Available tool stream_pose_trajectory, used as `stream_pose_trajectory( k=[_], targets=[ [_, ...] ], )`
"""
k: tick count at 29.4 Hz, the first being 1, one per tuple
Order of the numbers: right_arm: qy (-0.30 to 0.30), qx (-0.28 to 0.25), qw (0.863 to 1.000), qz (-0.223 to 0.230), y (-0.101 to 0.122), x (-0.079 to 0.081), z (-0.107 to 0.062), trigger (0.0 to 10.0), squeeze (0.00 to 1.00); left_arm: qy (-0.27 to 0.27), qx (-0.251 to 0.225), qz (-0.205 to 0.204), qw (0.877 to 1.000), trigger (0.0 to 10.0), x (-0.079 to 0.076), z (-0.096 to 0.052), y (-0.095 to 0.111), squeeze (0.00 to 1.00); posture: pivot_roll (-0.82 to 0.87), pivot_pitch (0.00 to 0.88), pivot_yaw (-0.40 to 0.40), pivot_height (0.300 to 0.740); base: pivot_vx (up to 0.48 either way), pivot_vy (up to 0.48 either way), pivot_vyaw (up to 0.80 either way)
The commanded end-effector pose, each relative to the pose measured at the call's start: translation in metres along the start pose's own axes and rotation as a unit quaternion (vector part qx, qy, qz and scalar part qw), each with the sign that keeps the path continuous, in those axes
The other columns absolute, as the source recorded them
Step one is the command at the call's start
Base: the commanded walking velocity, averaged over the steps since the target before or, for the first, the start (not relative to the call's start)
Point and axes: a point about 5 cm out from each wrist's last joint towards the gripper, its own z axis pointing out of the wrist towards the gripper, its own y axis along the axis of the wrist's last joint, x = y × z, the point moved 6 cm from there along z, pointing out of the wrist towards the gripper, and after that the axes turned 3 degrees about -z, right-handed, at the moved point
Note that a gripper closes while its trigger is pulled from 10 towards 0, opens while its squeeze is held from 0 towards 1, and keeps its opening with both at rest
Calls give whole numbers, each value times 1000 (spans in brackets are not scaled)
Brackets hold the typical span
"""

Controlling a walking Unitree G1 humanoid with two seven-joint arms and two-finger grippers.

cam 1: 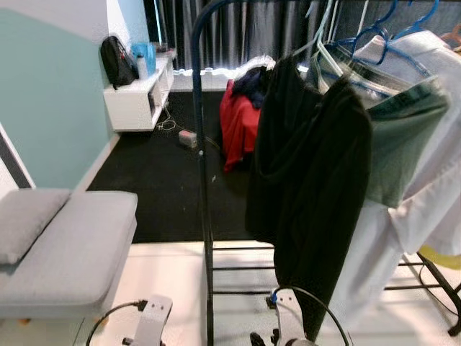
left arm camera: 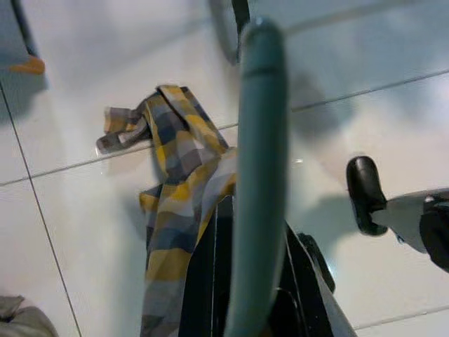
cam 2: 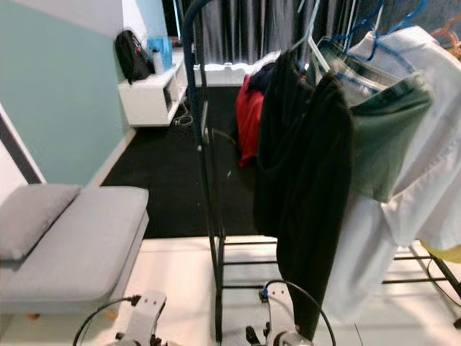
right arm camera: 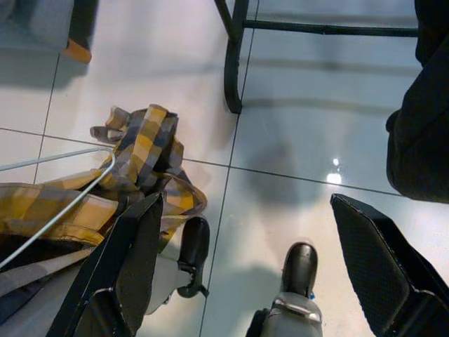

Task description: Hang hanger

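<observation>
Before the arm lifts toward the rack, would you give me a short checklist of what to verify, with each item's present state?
1. Left gripper grips the teal hanger: ok, its hook rises from between the fingers.
2. Plaid shirt seated on that hanger: cannot tell, it drapes beside it.
3. Right gripper free to help: ok, fingers wide apart above the floor tiles.
4. Rack in front: ok, it stands straight ahead.
5. Free spot on the rail: cannot tell, the rail is cut off and a black garment and other clothes crowd it.
</observation>
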Motion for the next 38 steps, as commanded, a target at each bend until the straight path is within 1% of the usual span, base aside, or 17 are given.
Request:
stream_pose_trajectory(
  k=[1, 20, 21, 22, 24, 26, 27, 34, 38],
  targets=[
    [2, 6, 1000, 7, -4, 3, 1, 10000, 0, 11, 13, 4, 1000, 10000, 9, -1, -7, 0, 73, 89, 41, 740, 0, 0, 0],
    [-1, 7, 1000, 6, -2, 0, 0, 10000, 0, 9, 13, 3, 1000, 10000, 5, 0, -3, 0, 80, 100, 32, 740, 0, 0, 0],
    [-1, 7, 1000, 3, -1, 0, 0, 10000, 0, 10, 13, 6, 1000, 10000, 6, 0, -3, 0, 79, 94, 35, 740, 0, 0, 0],
    [-2, 6, 1000, -4, 1, 1, 1, 10000, 0, 10, 12, 8, 1000, 10000, 6, 0, -2, 0, 74, 110, 35, 740, 0, 0, 0],
    [-2, 6, 1000, -9, 2, 1, 1, 10000, 0, 10, 12, 10, 1000, 10000, 6, 0, -1, 0, 74, 115, 35, 740, 0, 0, 0],
    [-5, 7, 1000, -5, 1, 0, 1, 10000, 0, 11, 12, 7, 1000, 10000, 7, 0, -1, 0, 78, 111, 36, 740, 0, 0, 0],
    [-5, 7, 1000, 0, 0, 1, 1, 10000, 0, 11, 12, 8, 1000, 10000, 7, 0, -1, 0, 79, 96, 38, 740, 0, 0, 0],
    [-4, 5, 1000, 5, 1, 1, 1, 10000, 0, 14, 16, 9, 1000, 10000, 10, 0, -2, 0, 77, 111, 40, 740, 0, 0, 0],
    [-6, 5, 1000, 9, 1, 0, 1, 10000, 0, 19, 15, 9, 1000, 10000, 10, 0, -2, 0, 62, 95, 33, 740, 0, 0, 0]
  ],
)
